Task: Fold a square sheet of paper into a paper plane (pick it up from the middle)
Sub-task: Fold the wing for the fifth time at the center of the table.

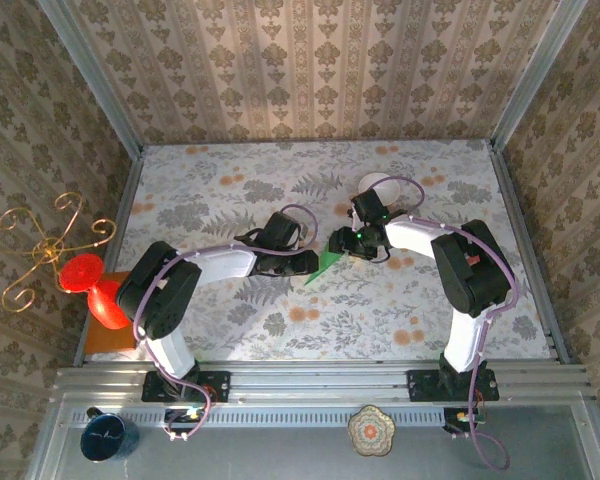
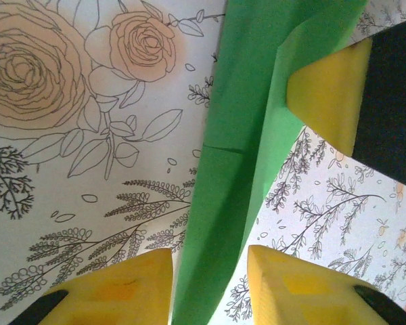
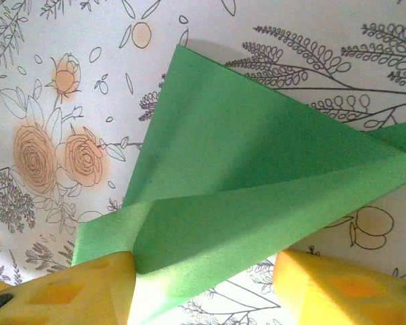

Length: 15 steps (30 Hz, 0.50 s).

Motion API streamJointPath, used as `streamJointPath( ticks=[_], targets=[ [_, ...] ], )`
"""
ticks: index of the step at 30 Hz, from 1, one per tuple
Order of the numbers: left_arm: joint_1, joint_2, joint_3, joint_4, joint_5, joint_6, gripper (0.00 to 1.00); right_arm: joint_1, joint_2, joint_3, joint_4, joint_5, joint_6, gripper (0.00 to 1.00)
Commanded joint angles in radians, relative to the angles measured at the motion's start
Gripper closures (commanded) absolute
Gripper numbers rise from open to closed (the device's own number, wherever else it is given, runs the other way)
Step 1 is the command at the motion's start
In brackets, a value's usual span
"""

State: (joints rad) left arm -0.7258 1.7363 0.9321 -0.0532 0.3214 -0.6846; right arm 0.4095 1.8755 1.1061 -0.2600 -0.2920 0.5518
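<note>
Nearest the bases, the left gripper [image 2: 210,274] has its yellow pads spread, and the folded green paper plane [image 2: 233,156] runs loose between them over the flowered table [image 1: 420,320]. Just beyond, the right gripper [image 3: 203,288] is also spread wide, one pad [image 2: 325,95] resting against the upper flap. The step in hand looks like pressing the centre crease. To do it well, the left should close squarely across the fold while the right steadies the flap, so the thin layers neither slide nor buckle.
</note>
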Motion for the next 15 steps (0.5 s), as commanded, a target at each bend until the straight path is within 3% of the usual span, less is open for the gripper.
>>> streamJointPath(
  ticks=[1, 15],
  targets=[
    [0.001, 0.021, 0.021, -0.01, 0.025, -0.01, 0.65, 0.0, 0.052, -0.046, -0.022, 0.004, -0.013, 0.4],
    [-0.001, 0.069, 0.023, -0.048, 0.027, -0.033, 0.76, -0.001, 0.05, -0.058, -0.008, 0.003, -0.001, 0.4]
  ],
)
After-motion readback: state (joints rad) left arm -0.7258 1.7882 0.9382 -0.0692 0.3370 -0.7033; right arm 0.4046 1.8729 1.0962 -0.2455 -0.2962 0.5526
